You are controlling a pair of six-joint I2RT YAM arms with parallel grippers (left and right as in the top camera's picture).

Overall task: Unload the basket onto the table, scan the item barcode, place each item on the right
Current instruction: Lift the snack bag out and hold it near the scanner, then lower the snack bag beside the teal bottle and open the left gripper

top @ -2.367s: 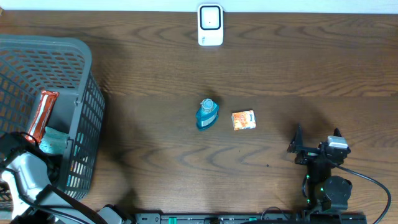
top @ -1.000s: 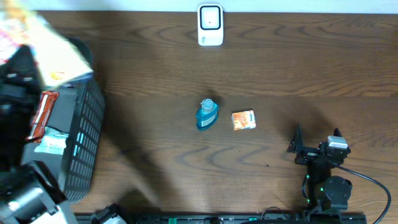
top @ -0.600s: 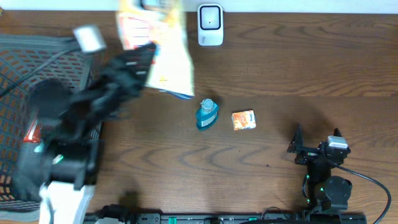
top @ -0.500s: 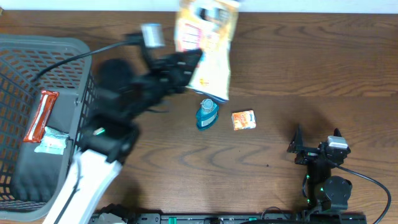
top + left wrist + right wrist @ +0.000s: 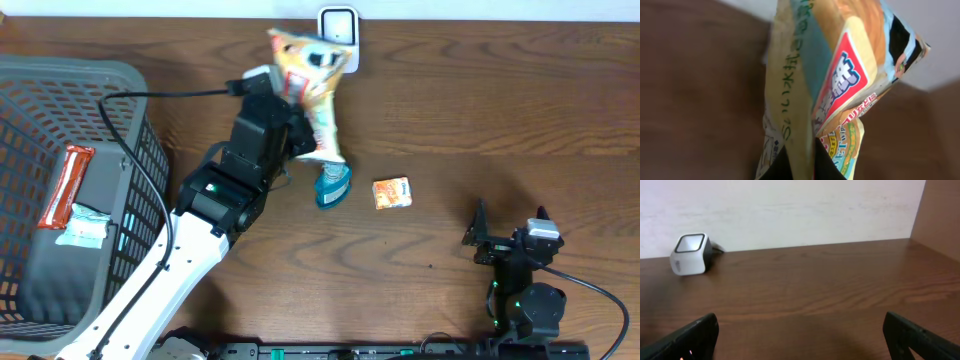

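Although the pack of wet wipes fills the left wrist view, most of its print is blurred. A red panel carries bold white and purple Japanese characters, and green Japanese writing runs down the yellow edge. The small lettering near the bottom cannot be read.

The left claw (image 5: 799, 167) is pinching the pack's lower edge, with only its dark fingertips showing at the bottom of that view. From overhead, the left arm (image 5: 190, 240) stretches diagonally from the near left corner toward the far middle of the table (image 5: 500, 110). It holds the pack up between the blue bottle (image 5: 333, 188) and the white scanner (image 5: 340, 20).

The pack's top covers the scanner's lower part and its bottom overlaps the bottle's top. Whether a barcode faces the scanner cannot be told. An orange box (image 5: 392, 193) lies just beside the bottle, its label too small to read.

The right claw (image 5: 510, 225) sits at the near right, spread wide and holding nothing. A grey basket (image 5: 130, 100) at the left holds a red packet (image 5: 65, 185) and a pale packet (image 5: 82, 228).
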